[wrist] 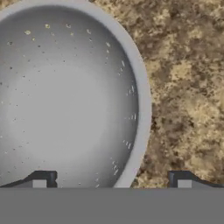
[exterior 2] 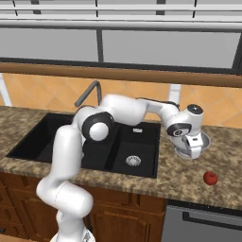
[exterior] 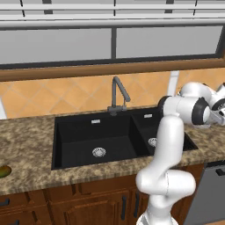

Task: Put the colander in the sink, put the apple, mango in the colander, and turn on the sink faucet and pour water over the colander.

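Observation:
The silver perforated colander point(wrist: 65, 100) sits on the granite counter to the right of the black double-basin sink point(exterior 2: 142, 142), its rim point(exterior 2: 205, 143) showing beside my hand. My gripper point(wrist: 112, 180) is open and points down at it point(exterior 2: 193, 152), and the colander's right rim runs between the two fingertips. A red apple point(exterior 2: 211, 178) lies on the counter, nearer the front edge than the colander. The yellow-green mango point(exterior: 3, 171) rests on the counter far left of the sink point(exterior: 88, 136). The dark faucet point(exterior: 117, 94) stands behind the basins, with no water running.
A white trim strip point(exterior 2: 175, 92) stands behind the sink's right corner on the tiled wall. My arm point(exterior 2: 137, 111) stretches across the smaller basin. A wooden ledge and window run along the back. A dishwasher front point(exterior 2: 208, 222) is under the counter at right.

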Robot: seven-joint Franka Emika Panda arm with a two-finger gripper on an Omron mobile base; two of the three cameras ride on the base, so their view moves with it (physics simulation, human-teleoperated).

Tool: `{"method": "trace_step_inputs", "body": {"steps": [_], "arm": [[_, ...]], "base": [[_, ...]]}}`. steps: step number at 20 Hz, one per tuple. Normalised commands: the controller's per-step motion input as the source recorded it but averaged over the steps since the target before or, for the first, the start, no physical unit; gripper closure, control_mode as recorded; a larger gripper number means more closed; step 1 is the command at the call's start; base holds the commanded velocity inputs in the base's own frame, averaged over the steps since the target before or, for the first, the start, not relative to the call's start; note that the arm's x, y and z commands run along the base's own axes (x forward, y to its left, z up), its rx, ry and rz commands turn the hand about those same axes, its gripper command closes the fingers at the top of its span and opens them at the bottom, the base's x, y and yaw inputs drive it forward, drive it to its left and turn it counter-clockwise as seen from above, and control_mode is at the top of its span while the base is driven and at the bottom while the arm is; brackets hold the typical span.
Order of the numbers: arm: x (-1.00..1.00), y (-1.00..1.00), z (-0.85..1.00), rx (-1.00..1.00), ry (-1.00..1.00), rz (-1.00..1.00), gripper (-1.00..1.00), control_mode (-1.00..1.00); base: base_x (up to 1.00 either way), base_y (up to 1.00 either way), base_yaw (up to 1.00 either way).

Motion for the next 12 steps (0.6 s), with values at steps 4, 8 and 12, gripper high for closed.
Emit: {"method": "trace_step_inputs", "body": {"steps": [4, 8, 12], "arm": [[0.31, -0.09, -0.38, 0.00, 0.03, -0.02, -1.00, -1.00], [0.29, -0.11, -0.38, 0.00, 0.03, -0.02, -1.00, -1.00], [0.13, -0.07, -0.36, 0.00, 0.00, -0.03, 1.00, -1.00]], "base": [[0.00, 0.00, 0.00], [0.00, 0.00, 0.00], [0.00, 0.00, 0.00]]}}
